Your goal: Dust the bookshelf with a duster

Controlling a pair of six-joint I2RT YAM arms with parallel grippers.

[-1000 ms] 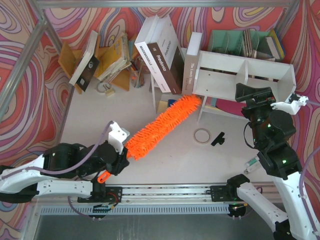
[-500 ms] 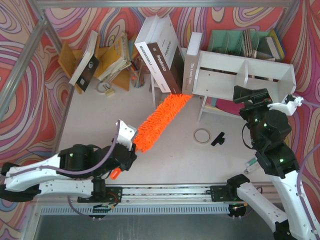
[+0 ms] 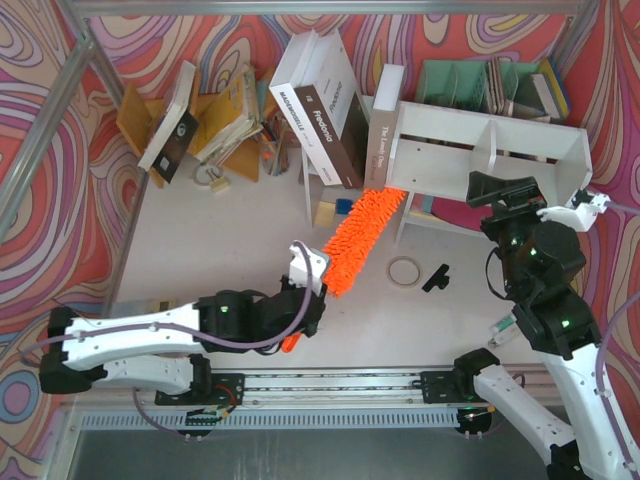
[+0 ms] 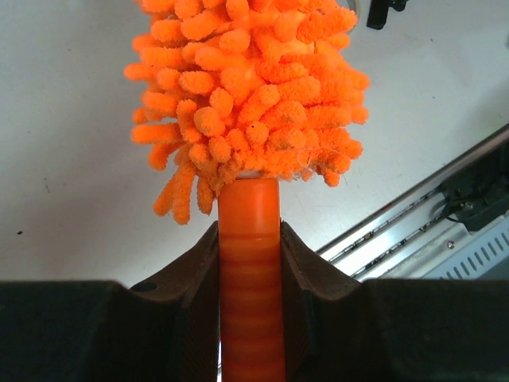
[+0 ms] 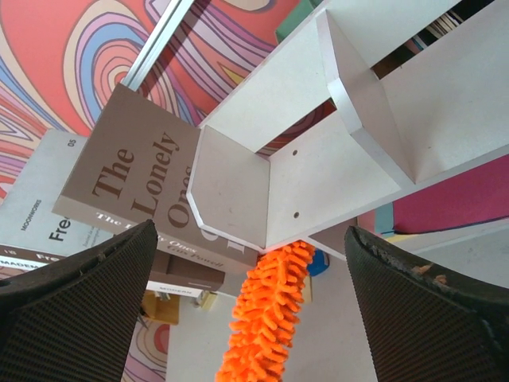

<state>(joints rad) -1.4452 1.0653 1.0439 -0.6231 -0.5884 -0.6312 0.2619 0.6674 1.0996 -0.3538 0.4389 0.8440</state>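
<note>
Duster (image 3: pixel 362 235) advanced under bookshelf (image 3: pixel 480 150) corner; book (image 3: pixel 384 140) alongside, tape roll (image 3: pixel 403 270) near.

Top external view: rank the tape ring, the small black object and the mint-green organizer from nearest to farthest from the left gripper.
1. Tape ring, on the table to the right of the left gripper.
2. Small black object, just beyond the ring, farther right.
3. Mint-green organizer, at the far back, behind the bookshelf.
</note>
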